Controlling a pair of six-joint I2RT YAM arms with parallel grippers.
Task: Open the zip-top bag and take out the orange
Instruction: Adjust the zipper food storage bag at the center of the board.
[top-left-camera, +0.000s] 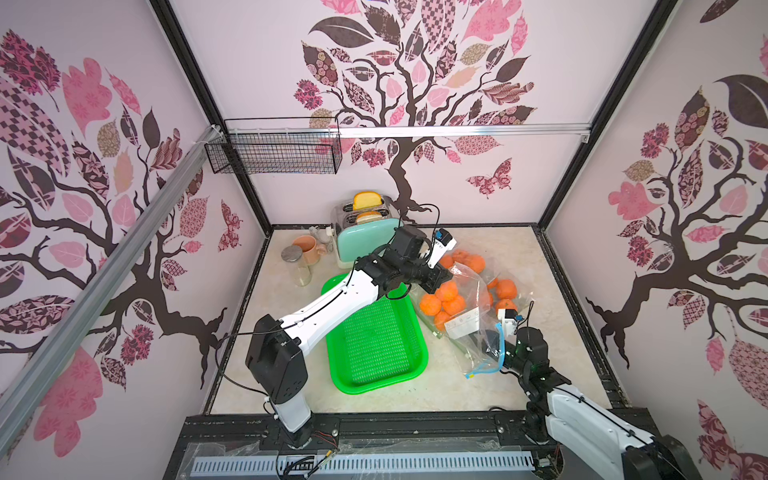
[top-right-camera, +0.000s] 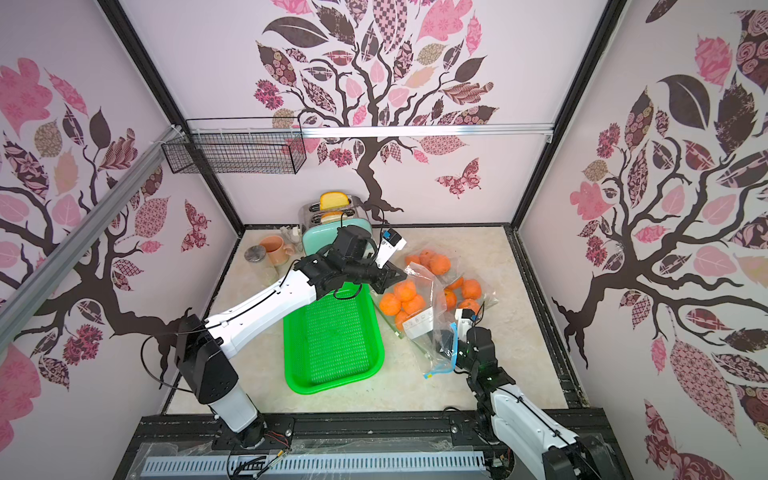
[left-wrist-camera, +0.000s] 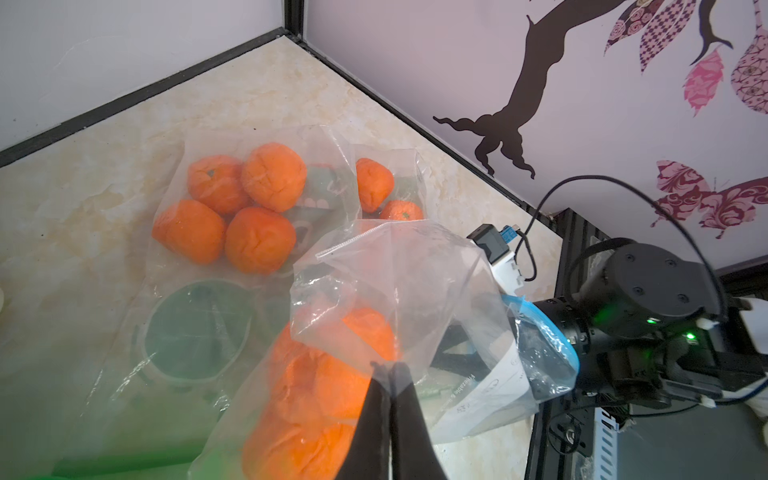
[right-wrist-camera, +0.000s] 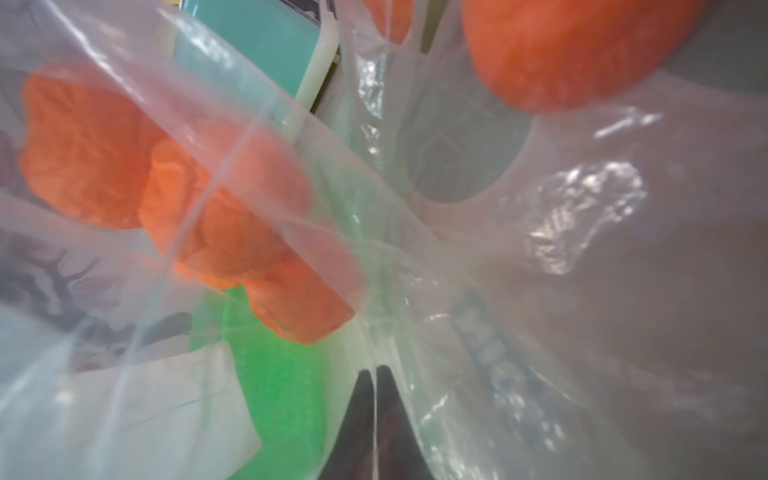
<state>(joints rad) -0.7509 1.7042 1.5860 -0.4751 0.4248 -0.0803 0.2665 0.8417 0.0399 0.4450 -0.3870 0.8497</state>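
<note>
A clear zip-top bag (top-left-camera: 471, 286) (top-right-camera: 426, 286) with a blue zip rim (top-left-camera: 500, 347) lies stretched between my two grippers, right of the green tray. Several oranges (top-left-camera: 444, 299) (left-wrist-camera: 332, 374) sit in its far end. My left gripper (top-left-camera: 448, 275) (left-wrist-camera: 388, 368) is shut on the bag's film at that far end, above the oranges. My right gripper (top-left-camera: 492, 347) (right-wrist-camera: 376, 372) reaches in through the blue-rimmed mouth and is shut, with film folds meeting at its fingertips. Plastic and blurred oranges (right-wrist-camera: 208, 199) fill the right wrist view.
Two more clear bags of oranges (top-left-camera: 467, 259) (top-left-camera: 505, 289) lie behind and right of the held bag. A green tray (top-left-camera: 374, 345) sits mid-table. At the back left stand a mint toaster (top-left-camera: 361, 243), a pink mug (top-left-camera: 307, 249) and a lidded glass jar (top-left-camera: 297, 264).
</note>
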